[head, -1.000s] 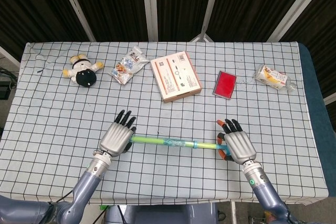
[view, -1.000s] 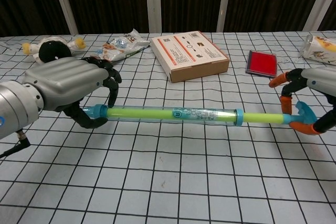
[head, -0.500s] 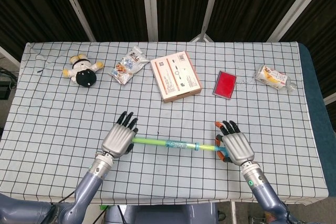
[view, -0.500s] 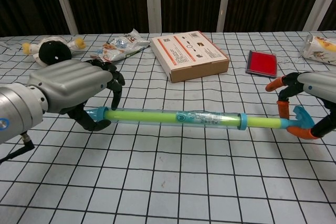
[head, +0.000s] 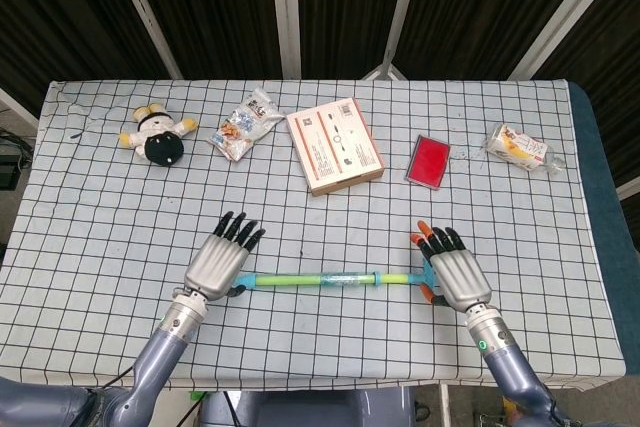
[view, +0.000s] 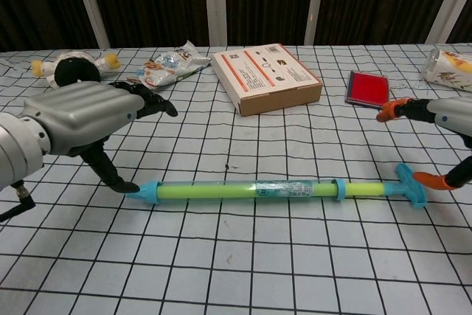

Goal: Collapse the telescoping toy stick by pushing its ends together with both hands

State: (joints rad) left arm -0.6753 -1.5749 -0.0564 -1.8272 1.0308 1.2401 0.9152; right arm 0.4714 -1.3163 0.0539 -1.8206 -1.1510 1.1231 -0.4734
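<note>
The telescoping toy stick (head: 330,278) (view: 258,189), a yellow-green tube with blue ends, lies flat on the checked tablecloth near the front edge. My left hand (head: 220,262) (view: 81,119) hovers over its left end with fingers spread, and the thumb tip sits just beside the blue cap. At the other end, my right hand (head: 455,277) (view: 450,116) has its fingers apart on either side of the blue T-shaped end. Neither hand holds the stick.
A cardboard box (head: 335,144) lies at the table's centre back, with a red case (head: 431,160) to its right. A snack packet (head: 243,124) and a plush toy (head: 155,134) are at the back left. A plastic bottle sits at the back right.
Both hands have opened and let go of the stick. It has dropped from just above the table to lie flat on the cloth.
</note>
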